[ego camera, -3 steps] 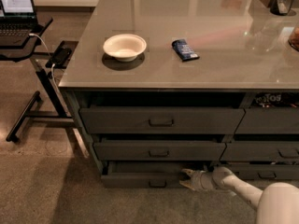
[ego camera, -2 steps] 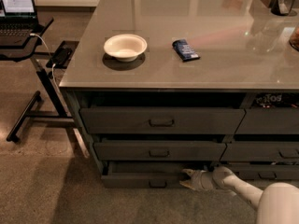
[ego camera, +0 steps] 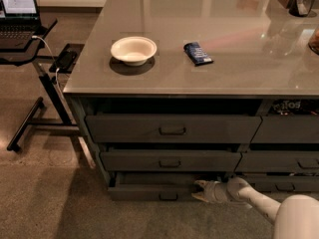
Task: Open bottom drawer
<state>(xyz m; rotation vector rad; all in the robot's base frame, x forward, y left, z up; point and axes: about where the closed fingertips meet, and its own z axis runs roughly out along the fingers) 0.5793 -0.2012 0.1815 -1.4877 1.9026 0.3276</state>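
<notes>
Camera view: the arm enters from the near right, its upper part cut off, and reaches low and leftward. The gripper sits at the right end of the bottom drawer, lowest in the left stack and standing slightly out. The jaws seem parted, and whether they touch the drawer is unclear.

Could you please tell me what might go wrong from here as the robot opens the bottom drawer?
1. The gripper is at the right end of the bottom drawer, away from its centre handle. An off-centre pull may skew and jam the drawer.
2. With no hold on the handle, the gripper could slip off the front, leaving the drawer only partly out.
</notes>
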